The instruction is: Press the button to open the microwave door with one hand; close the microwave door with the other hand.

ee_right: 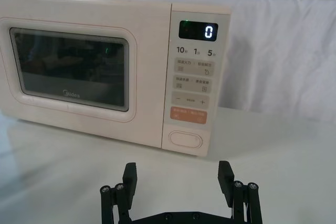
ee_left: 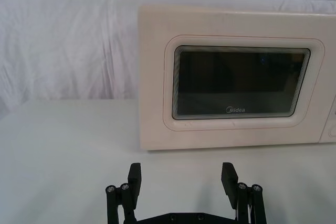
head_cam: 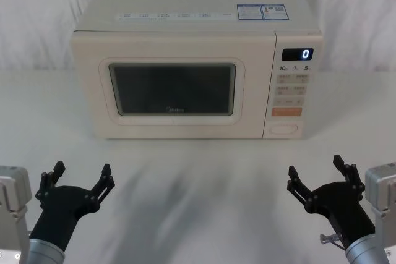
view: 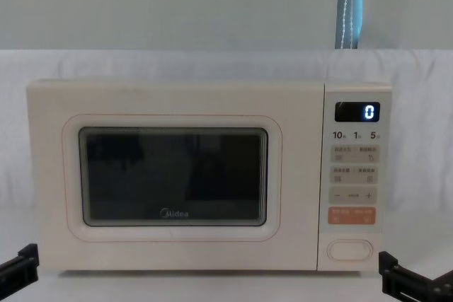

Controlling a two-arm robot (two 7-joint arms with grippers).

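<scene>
Head view has the left gripper [head_cam: 81, 175] and right gripper [head_cam: 322, 171] nearest, both spread wide with nothing between their fingers, poised low over bare table [head_cam: 198, 202] with free room ahead. Farther off, the microwave door [head_cam: 172, 88] sits flush, so nothing has begun. Pressing the button [head_cam: 285, 129], low on the panel's right, suits the right gripper.

A white-draped table [head_cam: 198, 214] carries one cream microwave [head_cam: 185, 23], door shut.

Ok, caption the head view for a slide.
Microwave door shut, button untouched; left gripper and right gripper open, low over the table.
</scene>
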